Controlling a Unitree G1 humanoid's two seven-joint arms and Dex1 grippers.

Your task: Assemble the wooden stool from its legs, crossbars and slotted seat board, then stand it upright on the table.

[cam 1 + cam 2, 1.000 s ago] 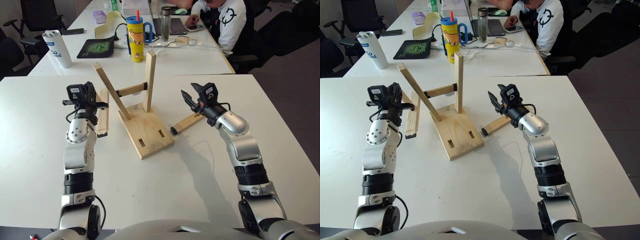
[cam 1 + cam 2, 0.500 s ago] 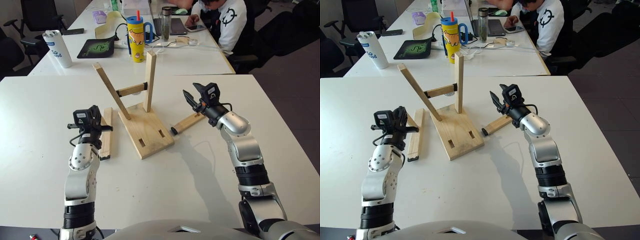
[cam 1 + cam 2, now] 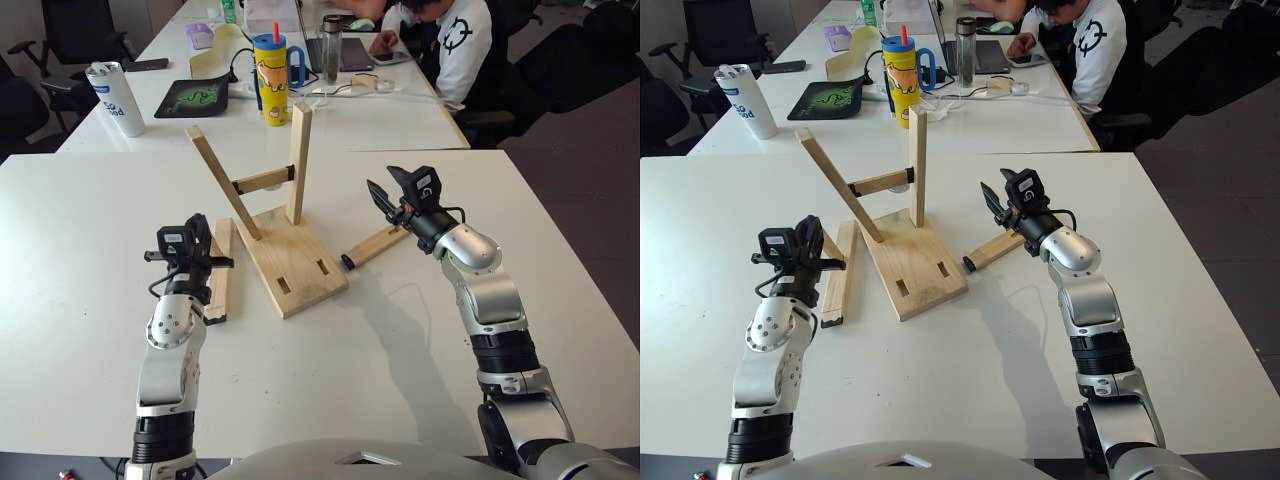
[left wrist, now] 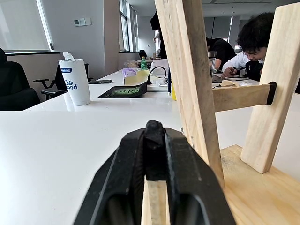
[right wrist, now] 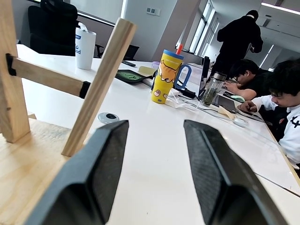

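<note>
Near the middle of the tabletop [image 3: 80, 250] the slotted seat board [image 3: 300, 265] lies flat, two legs [image 3: 298, 160] standing in it, joined by a crossbar [image 3: 262, 180]. Beside its left side the left gripper [image 3: 205, 260] clamps a short crossbar standing up from a loose leg [image 3: 218, 292]. On its right the right gripper [image 3: 383, 192] hangs wide open near another loose piece [image 3: 378, 245].

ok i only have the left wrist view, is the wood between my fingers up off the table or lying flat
observer: up off the table. The loose leg rests on the table just left of the seat board, with the left gripper closed on a short crossbar standing up from it.
operator: and what's the right arm doing
observer: the right gripper is open and empty, held above the table near a second loose piece that lies to the right of the seat board.
</note>
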